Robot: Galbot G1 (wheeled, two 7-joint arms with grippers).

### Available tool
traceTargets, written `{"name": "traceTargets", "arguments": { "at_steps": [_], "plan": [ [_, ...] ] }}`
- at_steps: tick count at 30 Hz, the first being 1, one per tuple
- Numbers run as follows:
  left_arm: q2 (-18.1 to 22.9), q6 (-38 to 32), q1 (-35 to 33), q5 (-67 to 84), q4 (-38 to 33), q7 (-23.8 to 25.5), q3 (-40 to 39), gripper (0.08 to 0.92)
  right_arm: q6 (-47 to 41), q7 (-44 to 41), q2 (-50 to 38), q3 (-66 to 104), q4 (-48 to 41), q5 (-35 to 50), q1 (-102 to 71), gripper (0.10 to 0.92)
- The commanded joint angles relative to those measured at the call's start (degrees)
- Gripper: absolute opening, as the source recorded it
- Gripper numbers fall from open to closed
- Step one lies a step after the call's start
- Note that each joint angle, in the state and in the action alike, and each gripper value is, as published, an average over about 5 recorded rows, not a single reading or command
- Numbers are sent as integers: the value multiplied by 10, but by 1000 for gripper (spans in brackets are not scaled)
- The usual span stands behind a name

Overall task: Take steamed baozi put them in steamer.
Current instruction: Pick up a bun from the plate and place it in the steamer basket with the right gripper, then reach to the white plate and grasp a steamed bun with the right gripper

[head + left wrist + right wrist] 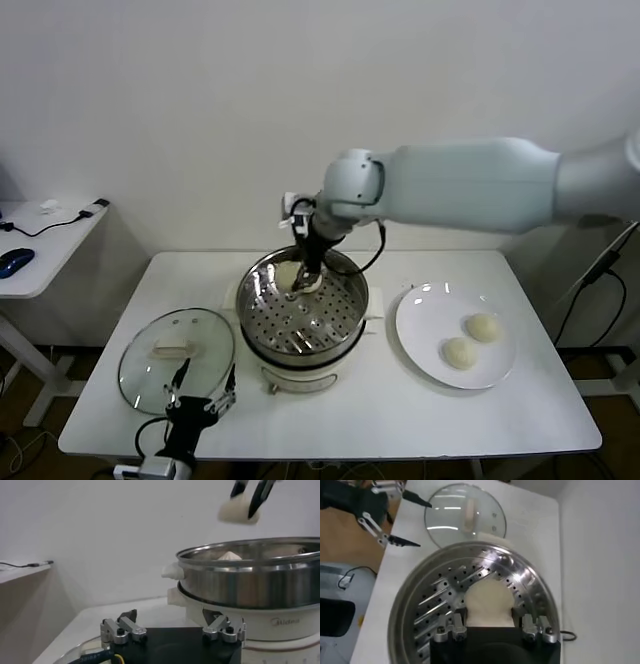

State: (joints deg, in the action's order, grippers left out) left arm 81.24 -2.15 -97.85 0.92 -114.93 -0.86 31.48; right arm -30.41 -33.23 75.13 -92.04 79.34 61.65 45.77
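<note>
I've got R gripper [309, 277] jaws clenched on baozi [239, 508], hanging directly above steamer [352, 310] rear tray; L gripper [203, 398] released, parked by bench edge.

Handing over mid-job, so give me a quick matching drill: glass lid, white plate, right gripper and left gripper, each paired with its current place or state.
Things:
1. glass lid
2. white plate
3. right gripper
4. left gripper

States:
A. shut on a baozi above the steamer
B. holds two baozi, to the steamer's right
C. open, at the table's front edge by the lid
D. lying flat on the table, to the steamer's left

Pairs: 1-D, 2-B, 3-A, 4-C
</note>
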Motion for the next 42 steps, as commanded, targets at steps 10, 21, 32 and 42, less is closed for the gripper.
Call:
{"name": "traceTargets", "arguments": {
  "at_steps": [10,21,32,42],
  "plan": [
    [-1,-2,5,0,10,-1,-1,823,-5,53,80,34,-135,-54,-156,602],
    [1,-4,1,-1,12,-2,-1,823,-2,29,85,42,-133,-60,-152,646],
    [3,-5,-2,-4,4,0,-5,823,144,-120,-22,-2,-94,-88,-7,822],
    [2,-7,-3,-2,0,-1,-5,823,250,-269,-248,-100,-49,-132,93,823]
  ]
}}
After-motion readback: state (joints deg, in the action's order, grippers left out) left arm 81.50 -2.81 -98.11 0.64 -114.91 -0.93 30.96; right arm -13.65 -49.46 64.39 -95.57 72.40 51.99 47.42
